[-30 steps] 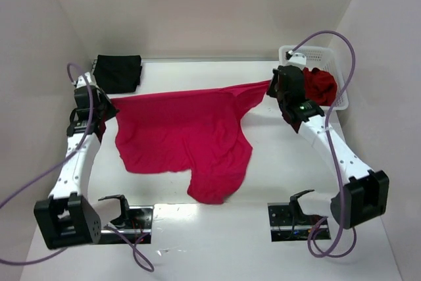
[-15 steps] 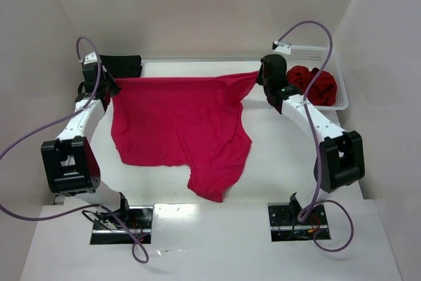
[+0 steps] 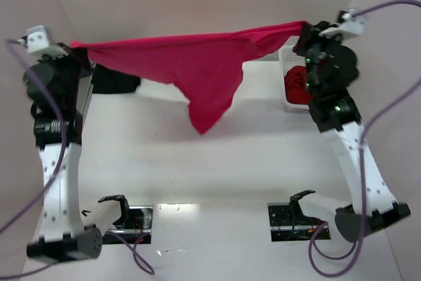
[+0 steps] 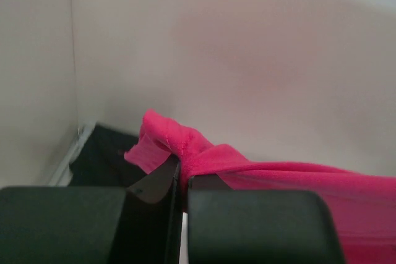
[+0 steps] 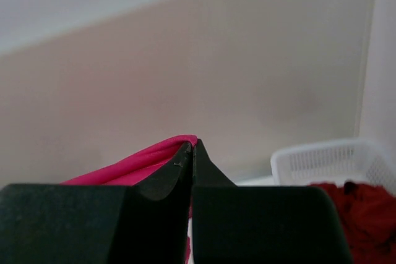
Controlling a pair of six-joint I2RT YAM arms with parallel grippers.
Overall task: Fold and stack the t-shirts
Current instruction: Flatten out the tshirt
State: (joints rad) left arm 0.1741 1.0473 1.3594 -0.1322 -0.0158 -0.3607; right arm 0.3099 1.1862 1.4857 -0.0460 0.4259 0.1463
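Table (image 3: pixel 217 169): white, the arm bases at its near edge.
Crimson-pink t-shirt (image 3: pixel 197 64): stretched in the air between both grippers, its lower part hanging in a point over mid-table.
Left gripper (image 4: pixel 179 164): fingers closed on the shirt's left corner.
Right gripper (image 5: pixel 192 148): fingers closed on its right corner.
Black t-shirt (image 3: pixel 115 82): lying on the table, far left.
Dark red t-shirt (image 3: pixel 297 85): bunched inside the white lattice basket (image 3: pixel 287 54), far right.

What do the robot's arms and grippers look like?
The left arm and right arm are long white segments with chunky black joints. Thin purple cables loop off them. The left gripper and right gripper have flat black fingers. A tiny green light glows on the right arm.
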